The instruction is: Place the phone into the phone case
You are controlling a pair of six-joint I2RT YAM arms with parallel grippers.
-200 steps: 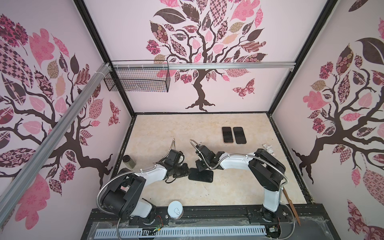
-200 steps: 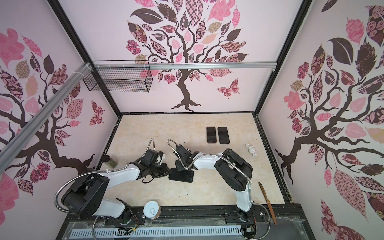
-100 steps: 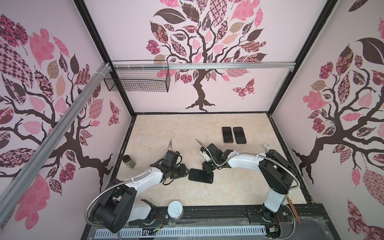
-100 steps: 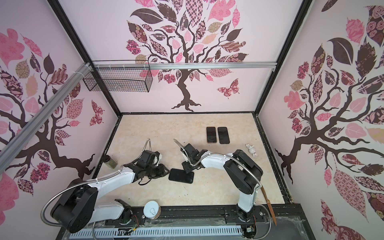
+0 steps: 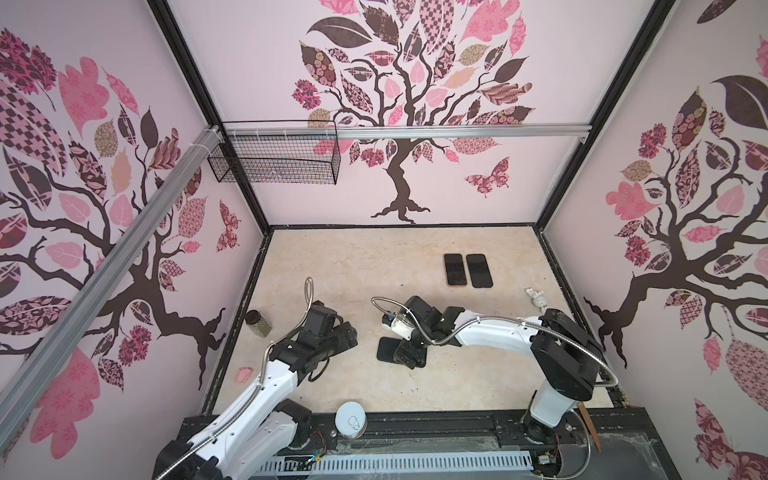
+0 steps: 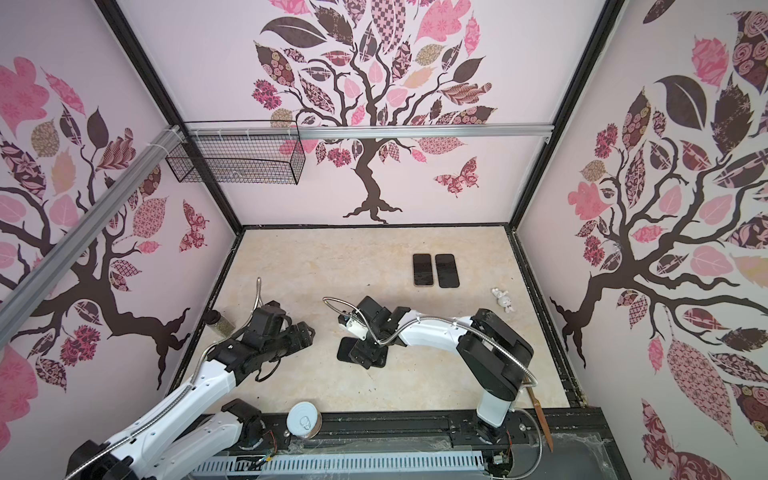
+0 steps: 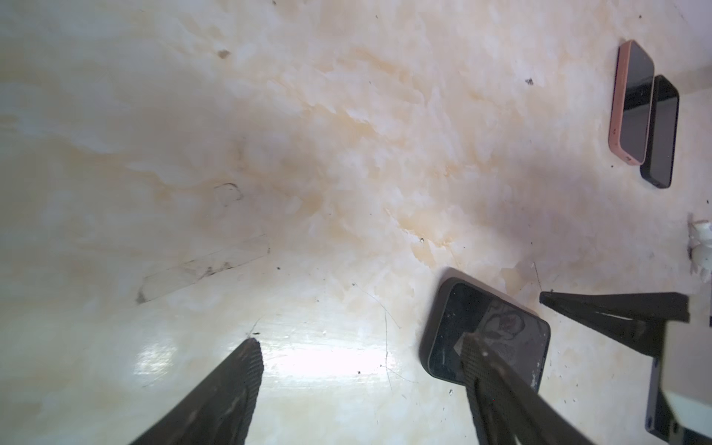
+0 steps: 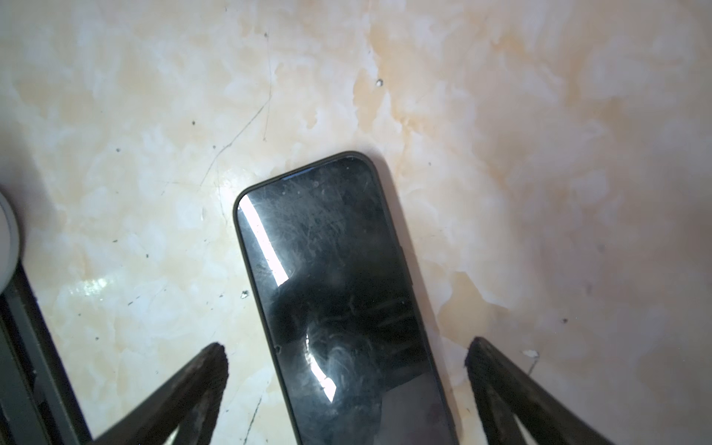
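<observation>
Jaws wide on left gripper [image 7: 360, 341] and right gripper [image 8: 346, 345], nothing held.
Phone [image 8: 327, 269] lies flat under the right gripper, untouched.

table [image 5: 353, 266]: cream marble pattern, tan-orange veins, white glare patches
phone [image 8: 339, 293]: glossy black screen, white glare streaks, grey smudges, dark rim
pink phone [image 7: 632, 102], 1 o'clock: salmon-pink edge, black screen
black phone [image 7: 660, 135], just beside it: all black
walls [image 5: 249, 62]: pale pink
tree stickers [image 5: 399, 183]: dark brown trunks; leaves pink, maroon, tan; checks, florals, stripes
basket [image 5: 274, 162], 10 o'clock: black wire mesh
left arm [image 5: 266, 390], right arm [image 5: 494, 332]: white shells, black joints
left gripper [image 7: 360, 341], right gripper [image 8: 346, 345]: black
can [image 5: 351, 419], 6 o'clock: silver-white lid
jar [image 5: 258, 323], 9 o'clock: dark lid, olive-brown fill
toy [image 5: 536, 297], 3 o'clock: white
</observation>
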